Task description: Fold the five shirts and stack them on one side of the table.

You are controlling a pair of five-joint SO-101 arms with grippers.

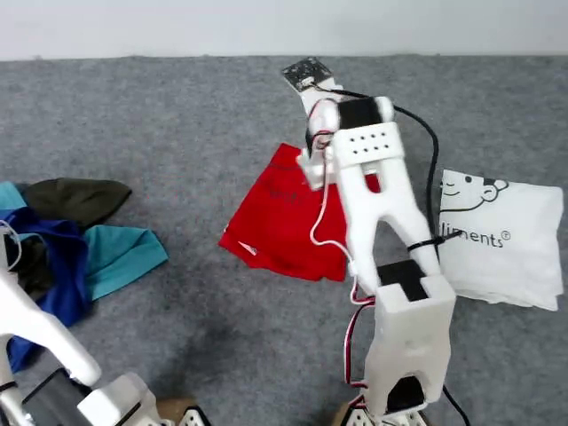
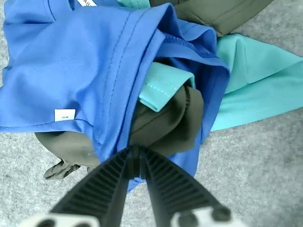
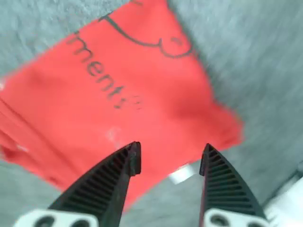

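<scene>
Apparently folding the red shirt (image 3: 118,71): right pincer (image 3: 171,146) wide above it, probably pinching an edge next; left pincer (image 2: 138,150) closed by blue shirt (image 2: 71,61)

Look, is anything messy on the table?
Yes. The blue shirt, teal shirt and olive shirt lie tangled in a crumpled heap at one side of the table, unfolded. The red shirt sits crooked in the middle; the white shirt looks folded.

Bright, even light covers the grey felt-covered table (image 1: 177,133); soft shadows sit inside the folds of the crumpled blue fabric shirt (image 2: 71,66)
</scene>
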